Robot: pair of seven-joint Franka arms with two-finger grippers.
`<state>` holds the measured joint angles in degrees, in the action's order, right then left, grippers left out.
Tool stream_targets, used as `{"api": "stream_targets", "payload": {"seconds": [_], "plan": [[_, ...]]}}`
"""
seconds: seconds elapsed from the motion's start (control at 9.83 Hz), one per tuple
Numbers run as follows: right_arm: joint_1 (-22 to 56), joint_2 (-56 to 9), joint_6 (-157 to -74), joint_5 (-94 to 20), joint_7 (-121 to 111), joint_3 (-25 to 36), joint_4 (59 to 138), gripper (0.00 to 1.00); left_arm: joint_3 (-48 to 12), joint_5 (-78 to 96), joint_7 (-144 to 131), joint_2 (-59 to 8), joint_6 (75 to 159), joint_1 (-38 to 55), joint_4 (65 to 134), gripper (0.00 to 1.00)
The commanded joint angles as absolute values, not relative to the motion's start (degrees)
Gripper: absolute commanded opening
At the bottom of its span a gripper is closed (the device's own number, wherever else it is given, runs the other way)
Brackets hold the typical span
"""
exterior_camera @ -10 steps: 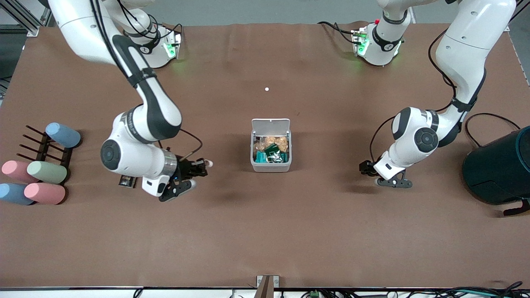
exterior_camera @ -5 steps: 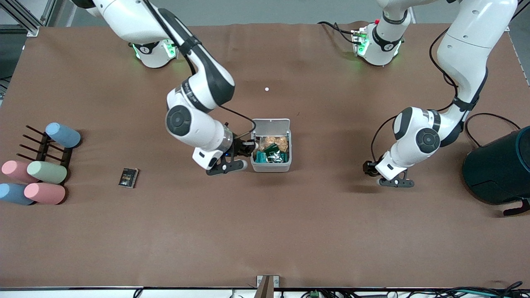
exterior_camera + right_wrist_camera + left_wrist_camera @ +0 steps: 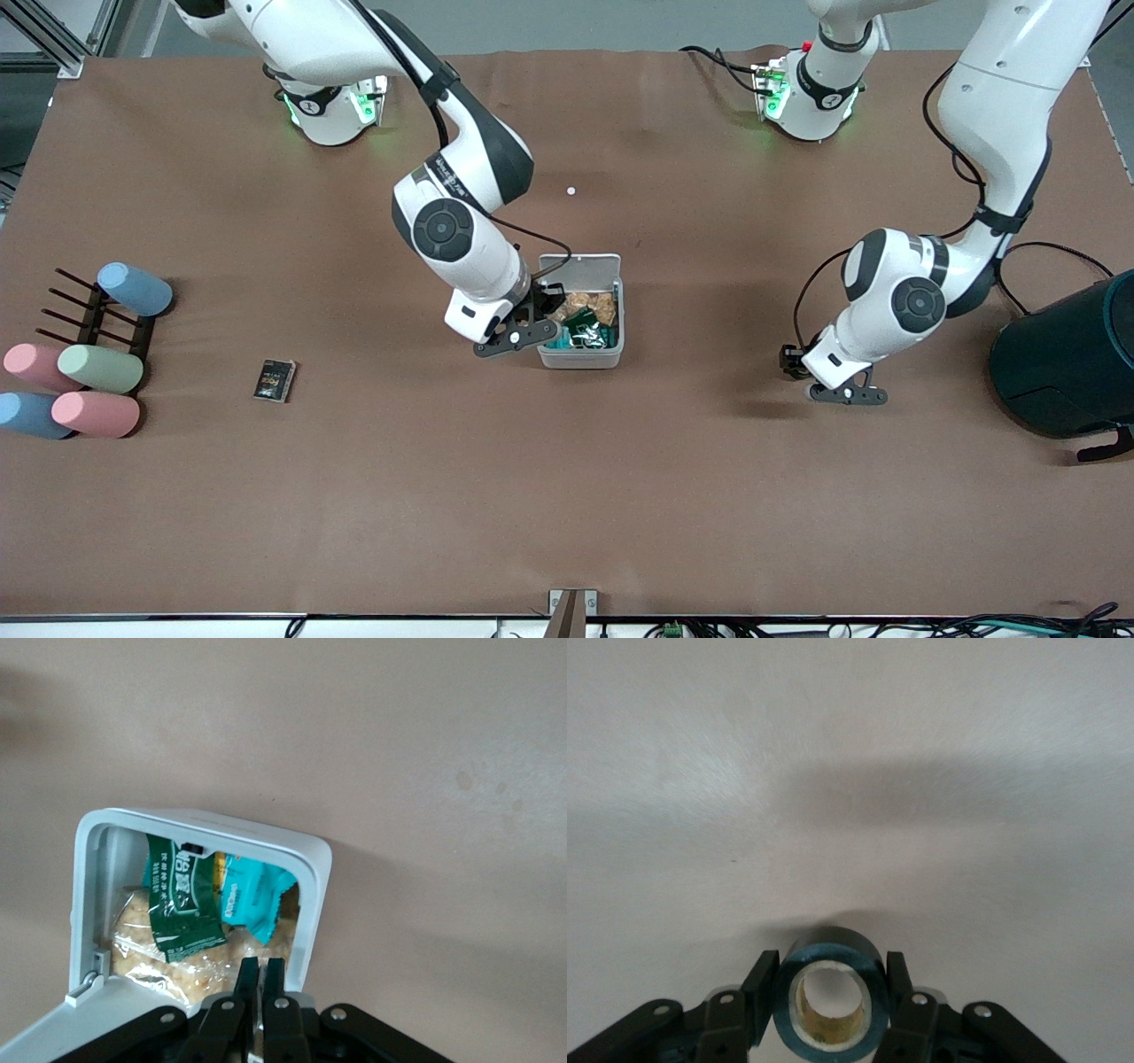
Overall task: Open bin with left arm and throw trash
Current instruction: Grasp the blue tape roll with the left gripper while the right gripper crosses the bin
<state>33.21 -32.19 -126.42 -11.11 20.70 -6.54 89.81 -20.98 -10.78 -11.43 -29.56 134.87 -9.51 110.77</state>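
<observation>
Right claw: arrived over the lid-open white-grey square plastic bin; fingers pressed together; release due.
Left claw: lifting off bench, clamping black tape ring.

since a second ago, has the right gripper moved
Yes. The right gripper has swung from near the black packet at the right arm's end of the table to over the open bin.
</observation>
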Motion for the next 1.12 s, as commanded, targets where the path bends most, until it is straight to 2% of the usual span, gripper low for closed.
{"api": "stream_targets", "payload": {"seconds": [0.0,0.31,0.41,0.61,0.81,1.02], "plan": [[34.72,-32.87,-126.56,-9.67,23.03,-6.06,90.00,0.01,-23.46,-10.99,-12.92,-28.38,121.86,-8.53,101.20,0.06],[35.16,-33.75,-126.47,-9.23,23.12,-6.06,90.17,0.05,-23.55,-10.72,-20.27,-31.28,118.22,-4.23,95.20,0.06],[35.16,-33.84,-126.39,-9.23,23.12,-6.06,90.18,0.15,-23.47,-10.72,-22.39,-32.07,118.21,-3.26,94.05,0.06],[34.89,-33.84,-126.12,-9.75,24.60,-6.06,90.00,0.51,-23.55,-10.72,-24.16,-32.96,118.21,-2.29,93.25,0.06],[34.98,-33.84,-126.30,-9.67,29.17,-6.15,89.39,0.67,-23.55,-10.72,-24.35,-33.05,118.21,-2.20,93.16,0.06],[33.67,-33.66,-125.69,-9.49,28.57,-6.07,89.03,0.73,-23.55,-10.72,-24.35,-33.05,118.21,-2.20,93.16,0.06]]}}
